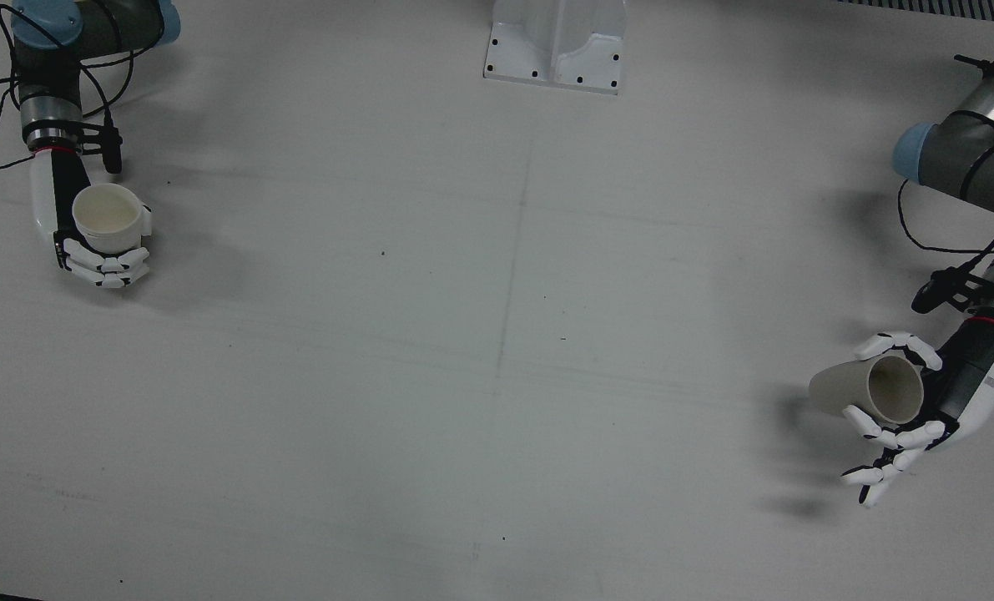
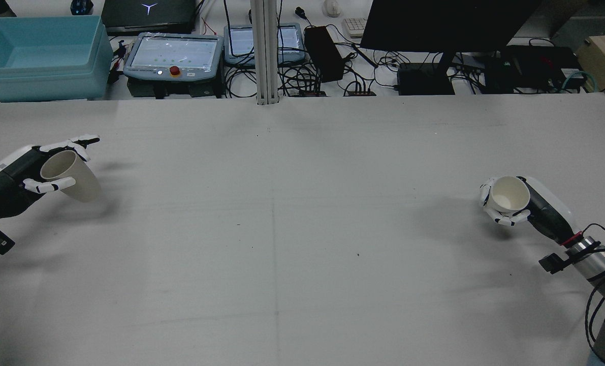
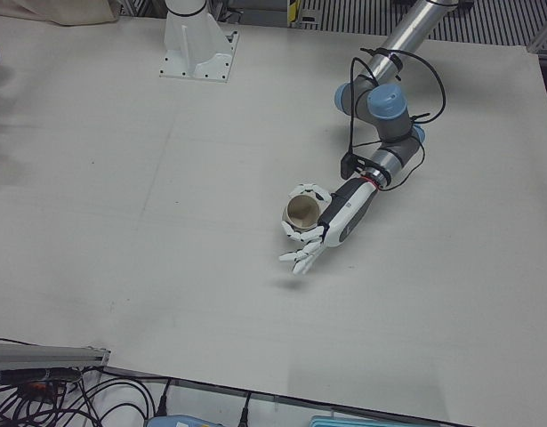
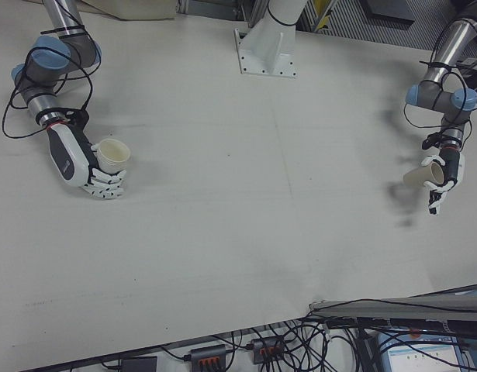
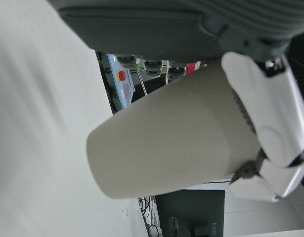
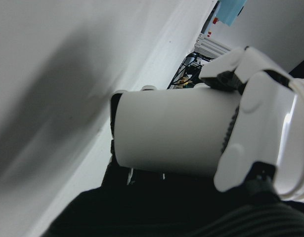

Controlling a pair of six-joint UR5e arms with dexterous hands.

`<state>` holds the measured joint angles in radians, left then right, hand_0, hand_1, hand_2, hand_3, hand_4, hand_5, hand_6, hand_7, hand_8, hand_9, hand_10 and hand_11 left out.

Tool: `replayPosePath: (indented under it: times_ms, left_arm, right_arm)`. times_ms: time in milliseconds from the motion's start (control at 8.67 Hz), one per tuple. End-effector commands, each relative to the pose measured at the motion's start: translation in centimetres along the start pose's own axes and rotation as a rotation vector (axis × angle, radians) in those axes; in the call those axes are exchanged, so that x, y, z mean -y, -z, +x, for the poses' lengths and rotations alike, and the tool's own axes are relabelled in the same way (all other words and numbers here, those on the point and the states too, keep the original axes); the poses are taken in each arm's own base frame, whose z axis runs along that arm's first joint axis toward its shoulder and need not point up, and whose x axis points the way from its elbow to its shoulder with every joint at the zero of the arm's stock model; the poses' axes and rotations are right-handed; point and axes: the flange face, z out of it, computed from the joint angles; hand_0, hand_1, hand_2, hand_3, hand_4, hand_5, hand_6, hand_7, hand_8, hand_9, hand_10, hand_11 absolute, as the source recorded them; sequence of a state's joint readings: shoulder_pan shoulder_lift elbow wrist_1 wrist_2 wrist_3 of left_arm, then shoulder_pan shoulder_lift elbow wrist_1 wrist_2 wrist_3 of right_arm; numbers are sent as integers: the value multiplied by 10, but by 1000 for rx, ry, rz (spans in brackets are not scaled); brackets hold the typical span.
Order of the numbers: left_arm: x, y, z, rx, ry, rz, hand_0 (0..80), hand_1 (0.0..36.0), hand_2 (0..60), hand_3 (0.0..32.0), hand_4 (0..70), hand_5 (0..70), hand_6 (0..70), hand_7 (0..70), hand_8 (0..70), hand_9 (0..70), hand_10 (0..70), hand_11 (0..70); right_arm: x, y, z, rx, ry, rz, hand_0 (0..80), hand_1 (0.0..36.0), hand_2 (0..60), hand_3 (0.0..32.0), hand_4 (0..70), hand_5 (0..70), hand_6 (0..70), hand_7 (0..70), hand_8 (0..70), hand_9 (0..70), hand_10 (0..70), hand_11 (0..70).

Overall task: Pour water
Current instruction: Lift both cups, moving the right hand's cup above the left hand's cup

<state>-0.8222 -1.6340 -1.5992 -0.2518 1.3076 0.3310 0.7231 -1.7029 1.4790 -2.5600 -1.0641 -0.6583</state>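
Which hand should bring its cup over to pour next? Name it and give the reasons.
Probably the left hand. Its tan cup is already tilted, mouth turned back toward the arm, while the right hand keeps the white cup upright, mouth up, ready to receive. The cups are far apart, at opposite sides of the table.

The front view looks straight down on the worktop (image 1: 497,334); the rear view faces it from high behind. Both hand views sit close, sideways.

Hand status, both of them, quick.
Left hand: closed on a tilted beige paper cup.
Right hand: closed on an upright white cup.
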Motion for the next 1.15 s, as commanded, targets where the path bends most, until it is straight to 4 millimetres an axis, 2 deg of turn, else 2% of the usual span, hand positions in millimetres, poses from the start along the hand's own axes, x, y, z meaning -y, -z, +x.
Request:
replayPosePath:
  times_ms: [0,115,231,346,462,577,692,808,923,1038]
  left_arm:
    - [-100,-63,9,44,4,-28,416,360,600,0,421,700,104,232,37,65,3,21]
    - [-138,-100,6,106,20,-45,421,360,600,0,421,700,105,235,40,68,4,23]
    - [-165,-119,6,121,40,-52,417,360,600,0,412,700,102,229,39,67,4,23]
    - [-197,-121,18,117,27,-54,416,360,600,0,407,700,103,233,44,74,5,25]
    - [-214,-121,24,119,6,-52,405,360,600,0,400,700,98,227,42,74,9,32]
    - [-217,-120,25,116,1,-57,399,360,600,0,390,700,88,214,37,67,8,30]
    - [-221,-118,26,114,3,-66,396,360,600,0,376,700,79,200,32,59,7,29]
    - [-221,-118,25,116,2,-65,402,360,600,0,373,700,77,194,29,55,6,27]
    - [-221,-117,17,128,-1,-66,399,360,600,0,376,700,79,194,31,56,7,27]
    - [-221,-117,7,142,1,-64,400,360,600,0,379,700,82,198,33,59,9,31]
  right_arm:
    - [-82,-51,-121,92,-161,190,522,256,600,0,477,700,566,700,605,700,666,700]
    - [-80,-75,-162,150,-202,264,518,260,600,0,452,700,557,700,594,700,663,700]
    - [-82,-108,-215,194,-201,239,520,270,600,0,517,700,571,700,587,700,651,700]
    - [-87,-132,-257,224,-192,239,527,283,600,0,650,700,618,700,607,700,648,700]
    - [-108,-161,-283,248,-199,242,541,300,600,0,700,700,649,700,607,700,646,700]
    - [-142,-200,-300,255,-200,234,550,317,600,0,700,700,682,700,626,700,645,700]
    - [-165,-240,-305,254,-183,217,554,329,600,0,700,700,693,700,632,700,636,700]
    - [-205,-278,-324,274,-92,163,570,346,600,0,700,700,700,700,632,700,623,700]
    - [-250,-305,-333,272,-8,132,577,354,600,0,700,700,700,700,636,700,614,700]
    - [-297,-327,-329,263,69,87,579,355,600,0,700,700,700,700,631,700,603,700]
